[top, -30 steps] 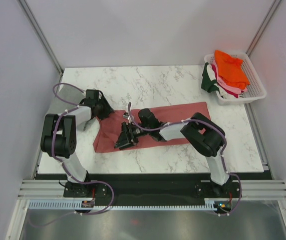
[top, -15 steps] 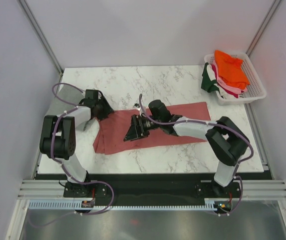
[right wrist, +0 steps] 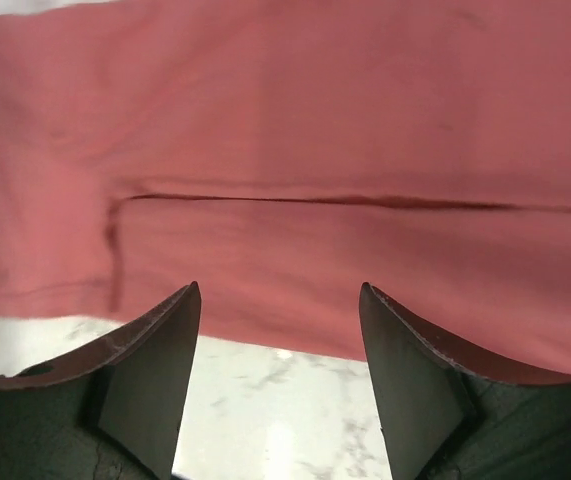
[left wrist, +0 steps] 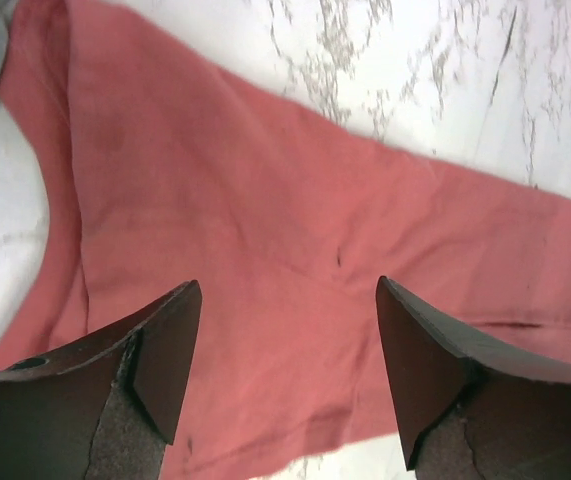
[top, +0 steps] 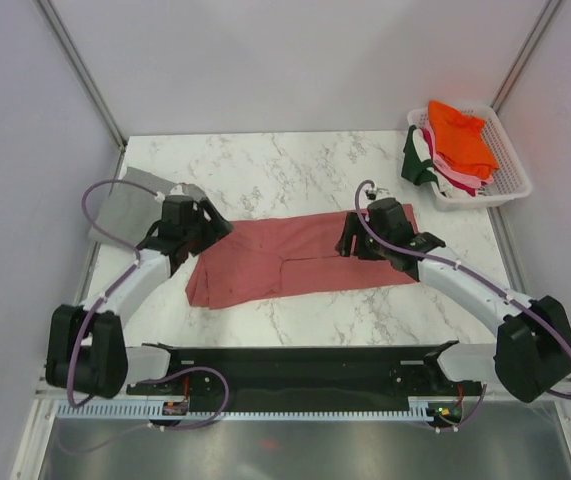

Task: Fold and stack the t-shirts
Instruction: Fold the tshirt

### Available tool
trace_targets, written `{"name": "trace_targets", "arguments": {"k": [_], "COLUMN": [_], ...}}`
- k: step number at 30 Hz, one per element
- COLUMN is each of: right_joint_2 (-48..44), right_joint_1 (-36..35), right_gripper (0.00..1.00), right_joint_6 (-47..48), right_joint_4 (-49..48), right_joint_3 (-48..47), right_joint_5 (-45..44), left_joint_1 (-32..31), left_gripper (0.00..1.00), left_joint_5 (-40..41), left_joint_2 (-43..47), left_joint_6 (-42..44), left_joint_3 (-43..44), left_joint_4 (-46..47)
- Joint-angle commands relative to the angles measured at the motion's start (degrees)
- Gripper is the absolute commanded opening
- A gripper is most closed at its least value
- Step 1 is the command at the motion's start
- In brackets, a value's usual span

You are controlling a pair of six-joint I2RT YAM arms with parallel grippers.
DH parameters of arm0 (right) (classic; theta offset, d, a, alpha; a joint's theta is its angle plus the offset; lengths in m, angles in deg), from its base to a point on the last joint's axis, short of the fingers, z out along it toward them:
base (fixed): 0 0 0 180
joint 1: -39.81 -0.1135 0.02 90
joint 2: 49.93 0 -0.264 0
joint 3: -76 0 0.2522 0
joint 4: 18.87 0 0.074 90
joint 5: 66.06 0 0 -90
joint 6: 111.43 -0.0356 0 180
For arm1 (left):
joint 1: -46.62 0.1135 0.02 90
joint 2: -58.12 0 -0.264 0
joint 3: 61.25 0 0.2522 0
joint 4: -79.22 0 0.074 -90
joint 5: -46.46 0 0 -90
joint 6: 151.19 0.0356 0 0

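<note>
1. The pink tee lies flat on the table, folded into a long band that runs across the middle from left to right
2. The left gripper hangs over the band's left end with its fingers spread wide and nothing between them. In the wrist view pink cloth and a strip of bare marble show below the gap. The tips do not touch the cloth
3. The right gripper hangs over the right part of the band, also with fingers apart and empty
4. In the right wrist view a straight fold edge crosses the cloth ahead of the fingers, turning down at its left end. Bare marble shows between the fingers, below the cloth's nearer edge
5. The grey tee lies at the table's left edge, beside the left arm. In the left wrist view a grey corner lies against the pink tee's end
6. The basket stands at the far right corner, well apart from both grippers
7. It holds a heap with the orange tee on top and a white tee lower down. The dark green tee hangs over its left rim
</note>
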Motion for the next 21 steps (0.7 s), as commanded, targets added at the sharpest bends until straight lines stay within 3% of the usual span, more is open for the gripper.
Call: {"name": "trace_targets", "arguments": {"k": [1, 3, 8, 21], "right_joint_2": [-3.7, -4.8, -0.4, 2.2], "right_joint_1": [1.5, 3.9, 12.4, 15.1], "right_gripper": [0.72, 0.7, 0.64, 0.59], "right_joint_6": [-2.0, -3.5, -6.6, -7.9], "right_joint_4": [5.3, 5.7, 5.9, 5.2], "right_joint_3": [3.5, 4.7, 3.9, 7.2], "right_joint_5": [-17.3, -21.8, -23.8, -26.8], "left_joint_1": [-1.7, -1.9, -2.1, -4.3], "left_gripper": [0.79, 0.78, 0.76, 0.72], "left_joint_5": [4.6, 3.9, -0.2, 1.3], "left_joint_2": [7.5, 11.6, 15.3, 21.3], "left_joint_6": [-4.8, -5.3, -6.7, -13.0], "left_joint_3": [-4.2, -6.3, -10.7, -16.9], "left_joint_4": [-3.6, -4.5, -6.3, -11.2]}}
